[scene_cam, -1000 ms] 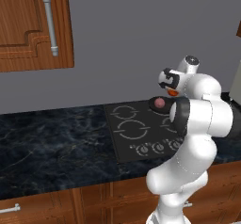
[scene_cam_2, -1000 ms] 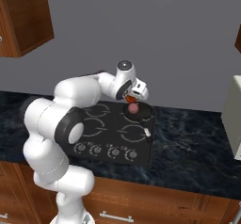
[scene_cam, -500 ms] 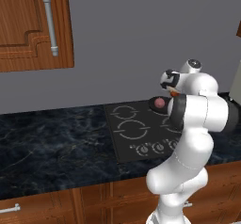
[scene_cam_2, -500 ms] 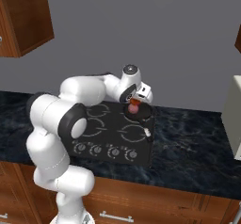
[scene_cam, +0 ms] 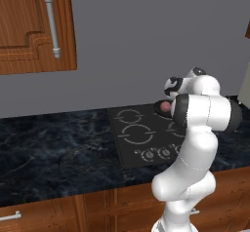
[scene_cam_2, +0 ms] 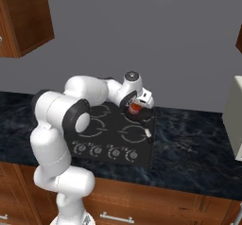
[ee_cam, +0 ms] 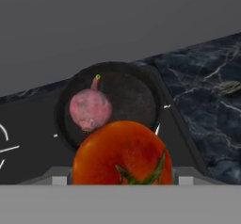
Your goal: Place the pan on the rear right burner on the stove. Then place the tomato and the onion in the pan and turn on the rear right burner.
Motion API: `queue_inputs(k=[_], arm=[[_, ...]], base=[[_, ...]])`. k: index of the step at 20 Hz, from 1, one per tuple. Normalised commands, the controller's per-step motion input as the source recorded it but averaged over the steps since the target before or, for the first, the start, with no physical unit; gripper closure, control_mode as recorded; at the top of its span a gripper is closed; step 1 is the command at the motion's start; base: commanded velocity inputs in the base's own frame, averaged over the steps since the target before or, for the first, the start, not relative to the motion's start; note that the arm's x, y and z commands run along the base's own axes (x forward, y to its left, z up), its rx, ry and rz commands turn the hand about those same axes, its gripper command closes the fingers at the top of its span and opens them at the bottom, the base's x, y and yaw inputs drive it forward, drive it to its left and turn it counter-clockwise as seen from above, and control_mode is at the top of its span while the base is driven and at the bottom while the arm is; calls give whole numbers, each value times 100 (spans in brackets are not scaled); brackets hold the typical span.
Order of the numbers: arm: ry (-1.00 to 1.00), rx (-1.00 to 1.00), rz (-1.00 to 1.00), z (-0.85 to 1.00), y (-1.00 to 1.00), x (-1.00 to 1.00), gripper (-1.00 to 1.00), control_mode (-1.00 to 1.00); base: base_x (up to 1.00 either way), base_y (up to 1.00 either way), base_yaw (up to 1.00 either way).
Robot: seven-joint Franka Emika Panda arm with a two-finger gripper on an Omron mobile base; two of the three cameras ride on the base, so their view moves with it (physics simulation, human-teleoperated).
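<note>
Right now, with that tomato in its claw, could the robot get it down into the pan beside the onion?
Probably yes. The gripper holds the tomato just above the pan; the onion sits to one side, leaving bare pan floor.

Onion [ee_cam: 90, 109] in pan's [ee_cam: 136, 96] left half

In the hand view the tomato [ee_cam: 123, 153] sits right at the claw, its lower part hidden by the gripper's grey body, and it covers the near rim of the pan [ee_cam: 136, 93] and the lower edge of the onion [ee_cam: 90, 108] beyond it. The claw's fingertips are visible on each side of the tomato. In the left base view the arm covers the right side of the stove [scene_cam: 134, 136].
</note>
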Motion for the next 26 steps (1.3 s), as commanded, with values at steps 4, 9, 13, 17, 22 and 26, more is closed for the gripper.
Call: queue_inputs(k=[4,9,13,17,22,26], arm=[[0,0,0,-29,-2,14,100,-100],[0,0,0,-8,0,19,100,-100],[0,0,0,-2,-5,31,100,-100],[0,0,0,-5,-10,29,100,-100],[0,0,0,-18,-19,12,100,-100],[0,0,0,-28,-11,5,100,-100]], base=[[0,0,0],[0,0,0],[0,0,0],[0,0,0],[0,0,0],[0,0,0]])
